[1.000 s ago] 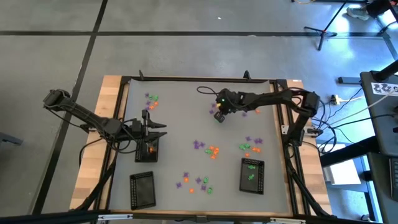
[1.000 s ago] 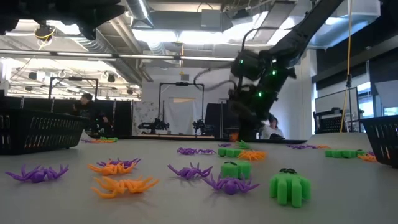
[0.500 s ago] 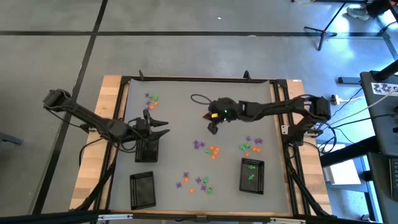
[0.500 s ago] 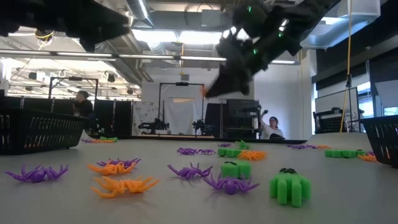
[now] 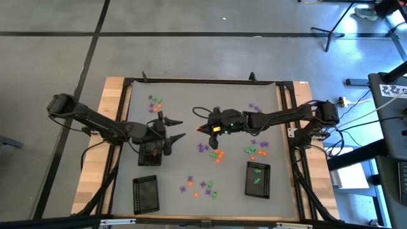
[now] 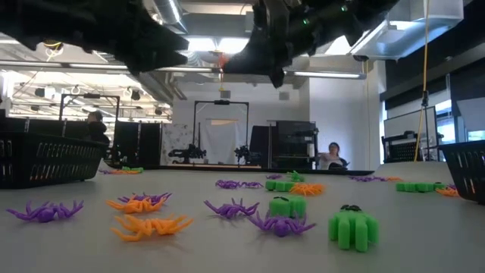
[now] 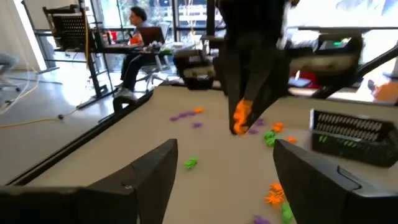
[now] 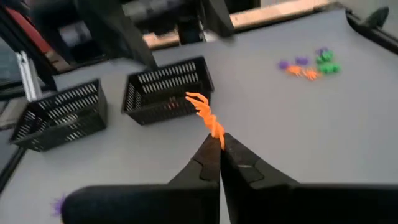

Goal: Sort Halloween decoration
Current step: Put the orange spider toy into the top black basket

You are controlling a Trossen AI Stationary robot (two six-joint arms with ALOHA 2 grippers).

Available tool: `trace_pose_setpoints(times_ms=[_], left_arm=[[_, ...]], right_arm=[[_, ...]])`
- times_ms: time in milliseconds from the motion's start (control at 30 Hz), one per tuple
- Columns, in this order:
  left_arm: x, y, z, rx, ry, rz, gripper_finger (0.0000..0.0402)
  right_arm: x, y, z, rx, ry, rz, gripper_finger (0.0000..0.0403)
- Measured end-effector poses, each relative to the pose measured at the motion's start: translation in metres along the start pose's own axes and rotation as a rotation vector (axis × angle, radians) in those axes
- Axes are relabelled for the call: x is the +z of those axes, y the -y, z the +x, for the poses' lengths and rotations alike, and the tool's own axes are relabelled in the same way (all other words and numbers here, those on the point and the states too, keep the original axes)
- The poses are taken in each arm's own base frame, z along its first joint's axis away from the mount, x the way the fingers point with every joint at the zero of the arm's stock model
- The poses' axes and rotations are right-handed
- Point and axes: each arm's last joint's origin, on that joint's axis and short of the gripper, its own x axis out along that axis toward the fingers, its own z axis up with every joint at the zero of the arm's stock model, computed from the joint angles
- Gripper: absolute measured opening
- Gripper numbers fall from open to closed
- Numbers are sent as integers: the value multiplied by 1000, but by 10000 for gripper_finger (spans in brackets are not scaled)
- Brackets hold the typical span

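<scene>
My right gripper (image 5: 201,129) hangs over the table's middle, shut on an orange spider trinket (image 8: 205,115). It also shows in the left wrist view as the right gripper (image 7: 245,99). My left gripper (image 5: 176,128) stands open and nearly level just left of it, with nothing between its fingers (image 7: 155,177). Loose orange, purple and green trinkets (image 5: 215,152) lie flat on the grey table in several clusters. One black mesh tray (image 5: 151,153) sits under my left arm, with orange showing inside. My right gripper pinches one end of the orange trinket (image 8: 216,134) between its two fingertips. The fingers come from the table's right, slanting slightly down. The rest of the trinket sticks out ahead of the tips, lifted clear of the table.
A second mesh tray (image 5: 145,194) stands near the front left. A third tray (image 5: 257,179) with green pieces stands front right. More trinkets lie at the far left (image 5: 154,103), front middle (image 5: 200,186) and right (image 5: 256,148). People sit in the room beyond.
My right gripper has risen from the far right part of the table and swung toward the left and middle, tipping up closer to level, with the orange trinket pinched throughout. My left gripper has reached toward the right and spread its fingers wider.
</scene>
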Motion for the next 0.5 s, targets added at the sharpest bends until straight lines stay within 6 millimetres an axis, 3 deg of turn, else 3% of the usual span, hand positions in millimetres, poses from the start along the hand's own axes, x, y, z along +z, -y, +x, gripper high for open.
trace_pose_setpoints(times_ms=[500], left_arm=[[9, 25, 47, 3, -44, 104, 251]], right_arm=[[4, 0, 0, -13, 13, -7, 1]])
